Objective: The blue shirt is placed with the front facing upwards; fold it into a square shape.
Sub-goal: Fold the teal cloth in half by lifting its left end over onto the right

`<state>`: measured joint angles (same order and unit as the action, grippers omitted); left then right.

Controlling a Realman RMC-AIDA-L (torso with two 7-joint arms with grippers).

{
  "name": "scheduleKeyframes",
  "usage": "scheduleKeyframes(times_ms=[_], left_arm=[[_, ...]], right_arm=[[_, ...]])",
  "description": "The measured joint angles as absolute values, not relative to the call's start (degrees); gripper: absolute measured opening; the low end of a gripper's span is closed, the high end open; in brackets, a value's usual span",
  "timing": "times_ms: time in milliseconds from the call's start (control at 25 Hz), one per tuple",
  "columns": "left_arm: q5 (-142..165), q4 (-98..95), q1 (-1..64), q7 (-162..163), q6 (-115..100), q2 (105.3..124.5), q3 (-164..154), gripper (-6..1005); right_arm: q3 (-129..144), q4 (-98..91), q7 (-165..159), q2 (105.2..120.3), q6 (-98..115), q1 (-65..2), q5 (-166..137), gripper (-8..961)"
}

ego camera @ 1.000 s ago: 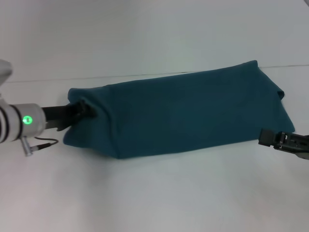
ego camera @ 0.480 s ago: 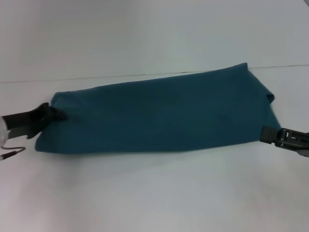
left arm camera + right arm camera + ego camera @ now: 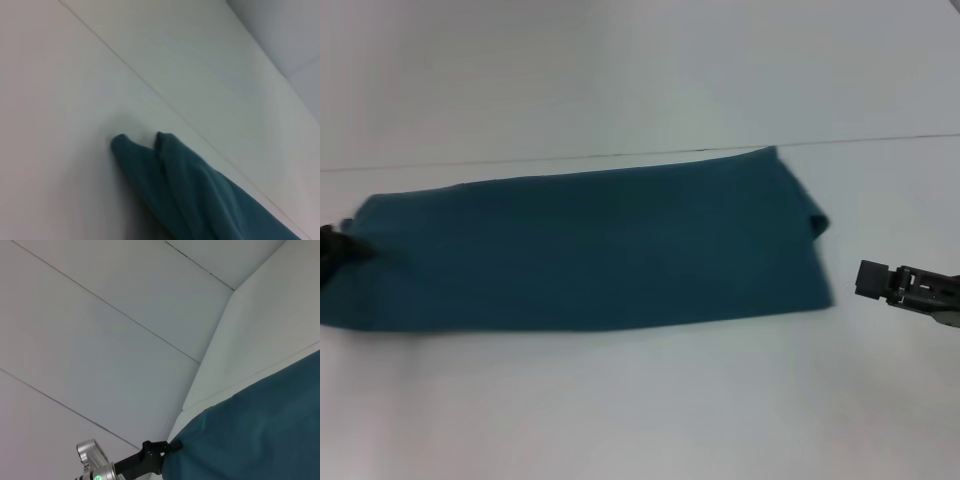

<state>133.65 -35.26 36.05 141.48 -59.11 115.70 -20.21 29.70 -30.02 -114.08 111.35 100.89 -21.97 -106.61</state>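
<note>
On the table: the shirt (image 3: 580,250) lies as 1 long teal band across the middle of the table (image 3: 640,410), its left end at the table's left edge, its right end short of the right edge. No print shows; plain cloth faces up.
Left gripper: left gripper (image 3: 330,255) is at the shirt's left end, at the left edge of the head view; the right wrist view shows it pinched shut on that end of the cloth (image 3: 172,444).
Right gripper: right gripper (image 3: 876,279) sits just beside the shirt's right end, clear of the cloth; whether its fingers are apart or together, I cannot tell.
Step in hand: judged, the lengthwise folds are done and the band is being drawn out flat toward the left.
Next move: likely 1 end must be carried over onto the other to shorten the band to a square, with edges kept aligned and the small flap at the right end tucked flat.
Containers: none in view.
</note>
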Motion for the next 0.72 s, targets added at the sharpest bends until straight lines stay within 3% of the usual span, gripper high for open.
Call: scheduleKeyframes(times_ms=[720], left_arm=[[134.73, -38.17, 35.25, 143.59, -60.62, 115.13, -15.95, 70]], right_arm=[[29.70, -29.53, -113.68, 111.26, 100.90, -21.57, -106.80, 674]])
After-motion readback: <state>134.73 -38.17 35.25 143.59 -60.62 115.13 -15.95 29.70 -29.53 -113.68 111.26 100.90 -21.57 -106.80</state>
